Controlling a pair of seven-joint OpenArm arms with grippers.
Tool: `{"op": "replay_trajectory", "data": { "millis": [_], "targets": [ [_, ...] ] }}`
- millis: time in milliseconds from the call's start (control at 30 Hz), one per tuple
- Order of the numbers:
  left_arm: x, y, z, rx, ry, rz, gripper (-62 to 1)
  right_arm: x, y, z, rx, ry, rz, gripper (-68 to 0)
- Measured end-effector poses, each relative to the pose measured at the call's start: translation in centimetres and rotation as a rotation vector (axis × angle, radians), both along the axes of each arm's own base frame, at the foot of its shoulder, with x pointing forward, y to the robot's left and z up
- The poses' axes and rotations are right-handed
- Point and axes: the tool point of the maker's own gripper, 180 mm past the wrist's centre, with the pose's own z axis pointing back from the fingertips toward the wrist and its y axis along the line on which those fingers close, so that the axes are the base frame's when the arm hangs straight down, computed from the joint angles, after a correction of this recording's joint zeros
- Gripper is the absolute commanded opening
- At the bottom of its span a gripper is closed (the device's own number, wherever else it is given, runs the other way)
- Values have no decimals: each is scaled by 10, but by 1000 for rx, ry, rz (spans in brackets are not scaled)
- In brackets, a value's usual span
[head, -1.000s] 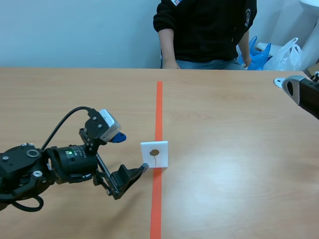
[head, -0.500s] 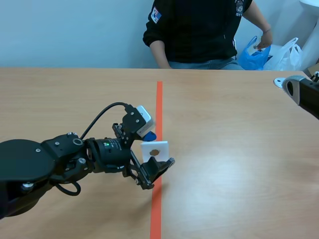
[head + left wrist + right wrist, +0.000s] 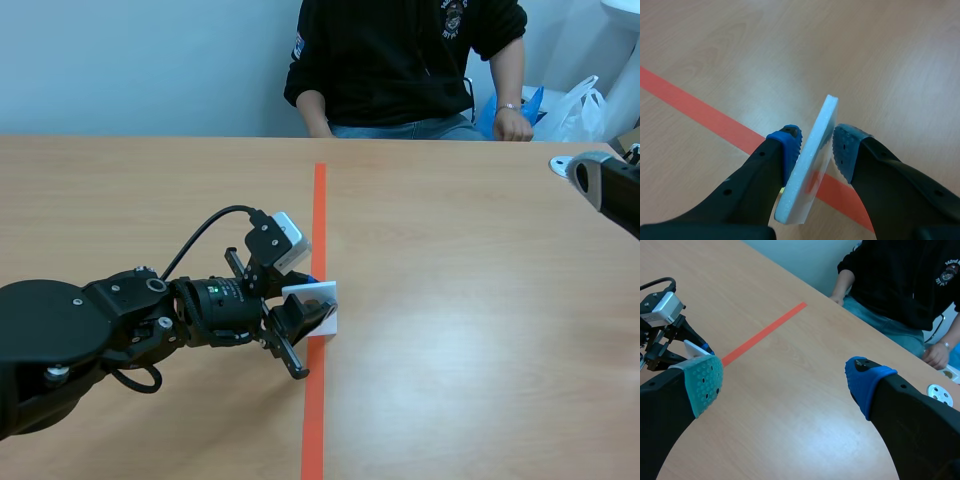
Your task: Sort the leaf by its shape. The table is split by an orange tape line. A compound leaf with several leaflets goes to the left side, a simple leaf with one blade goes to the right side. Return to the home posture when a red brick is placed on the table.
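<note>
Left gripper [image 3: 817, 142] clamps white foam card [image 3: 807, 185] on the tape line [image 3: 319, 200].
A square, steady squeeze should stop the card twisting free on lifting.

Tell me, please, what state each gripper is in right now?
Left gripper: closed on the white leaf card.
Right gripper: open, holding nothing.

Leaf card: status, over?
Left gripper shut on white foam leaf card, over the orange tape line. Right gripper open, far right. Person in black top opposite, clear of card.
</note>
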Motion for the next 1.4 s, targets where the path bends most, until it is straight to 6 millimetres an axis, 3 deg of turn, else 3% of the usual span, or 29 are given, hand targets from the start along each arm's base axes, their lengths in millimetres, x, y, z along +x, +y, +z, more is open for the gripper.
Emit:
{"op": "replay_trajectory", "data": {
  "millis": [133,233,300,700,867,1000,1200,1400],
  "targets": [
    [0,0,0,0,0,0,-424,0,0,0,0,0,0,-175],
    [0,1,1,-9,-3,-4,-519,0,0,0,0,0,0,-175],
    [0,3,1,-5,-5,-3,-546,0,0,0,0,0,0,-175],
    [0,8,1,-7,-10,0,-548,0,0,0,0,0,0,-175],
    [2,21,2,-22,-2,38,-548,0,0,0,0,0,0,-175],
    [21,53,14,-76,-3,166,-548,0,0,0,0,0,0,-175],
    [54,129,31,-112,-53,434,-548,0,0,0,0,0,0,-175],
    [58,203,29,-43,-96,628,-548,0,0,0,0,0,0,-175]
  ]
}}
